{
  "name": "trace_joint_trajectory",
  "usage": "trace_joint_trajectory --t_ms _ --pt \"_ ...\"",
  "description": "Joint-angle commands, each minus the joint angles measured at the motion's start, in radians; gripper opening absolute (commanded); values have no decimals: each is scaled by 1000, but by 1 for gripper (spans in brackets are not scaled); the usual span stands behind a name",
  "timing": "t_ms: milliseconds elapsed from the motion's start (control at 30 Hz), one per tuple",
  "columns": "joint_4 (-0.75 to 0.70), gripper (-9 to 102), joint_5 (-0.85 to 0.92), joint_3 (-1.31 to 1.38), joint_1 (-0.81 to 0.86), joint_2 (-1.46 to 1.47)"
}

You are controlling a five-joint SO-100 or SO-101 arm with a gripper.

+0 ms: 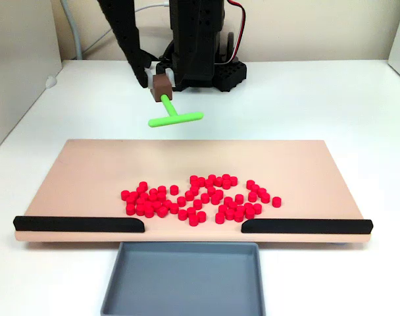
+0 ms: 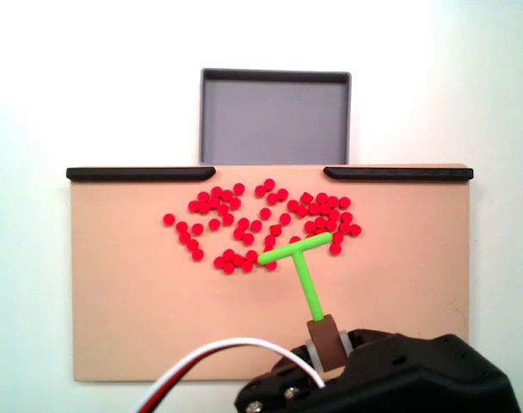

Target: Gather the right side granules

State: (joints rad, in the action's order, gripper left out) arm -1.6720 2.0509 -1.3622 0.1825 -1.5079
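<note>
White table (image 1: 358,99), tan board (image 1: 305,164); red granules (image 1: 200,197) mid-board

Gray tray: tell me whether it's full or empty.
Empty. The tray shows only bare gray floor in both fixed views; all the granules still lie on the board.

Both fixed views are bright and evenly lit, seemingly from above. The white tabletop (image 2: 89,86) is washed out nearly to pure white along the frame top. Shadows are faint and soft. Both pictures are slightly soft, low-resolution, without obvious edge distortion.
</note>
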Motion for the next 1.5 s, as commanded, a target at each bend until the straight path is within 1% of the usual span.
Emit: trace_joint_trajectory --t_ms 0,267,500,667,833,1033,1167,1467 --pt "3 0 120 32 38 -40" --pt "-9 0 474 15 127 -41" --pt "-11 0 830 18 193 -43" --pt "2 0 943 31 207 -11" --pt "3 0 1203 32 272 9" --pt "5 0 1436 109 322 91" --pt "5 0 1488 161 328 144" --pt "5 0 1687 261 333 239"
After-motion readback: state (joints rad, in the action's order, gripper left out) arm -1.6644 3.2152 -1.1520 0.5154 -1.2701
